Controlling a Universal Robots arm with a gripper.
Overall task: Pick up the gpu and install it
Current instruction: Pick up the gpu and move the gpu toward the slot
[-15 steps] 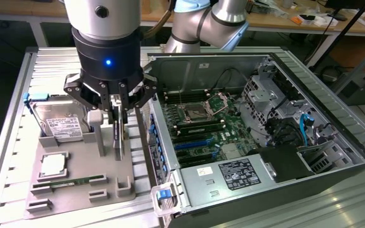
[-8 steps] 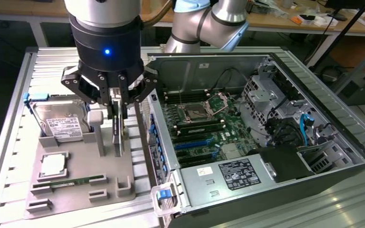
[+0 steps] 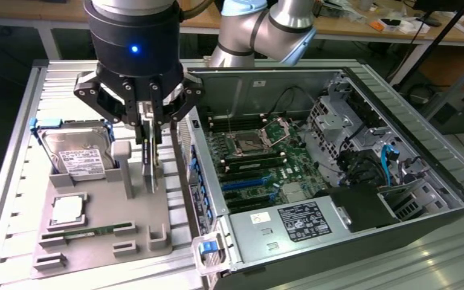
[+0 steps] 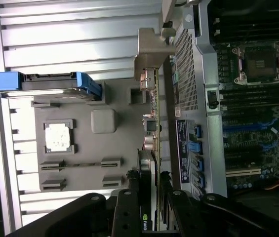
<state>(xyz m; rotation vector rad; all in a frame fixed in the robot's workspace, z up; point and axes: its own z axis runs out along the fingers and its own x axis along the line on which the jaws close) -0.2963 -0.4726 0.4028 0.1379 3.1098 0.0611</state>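
The gpu (image 3: 150, 172) stands on its edge over the grey fixture tray (image 3: 95, 254), beside a grey holder post (image 3: 121, 166). My gripper (image 3: 150, 138) holds it from above, with its black fingers shut on the card's upper edge. In the wrist view the gpu (image 4: 150, 128) is edge-on between my fingers (image 4: 133, 197), and its silver bracket (image 4: 151, 52) is at the far end. Whether the card has left its holder I cannot tell. The open computer case (image 3: 341, 78) lies just to the exterior view's right, with its blue-tabbed expansion slots (image 3: 244, 181) showing on the motherboard.
On the tray sit a silver hard drive with blue rails (image 3: 75, 151), a processor chip (image 3: 67, 208) and a narrow green memory stick (image 3: 87, 231). The case's metal side wall (image 3: 185, 139) rises close to the card. A power supply (image 3: 301, 220) fills the case's near end.
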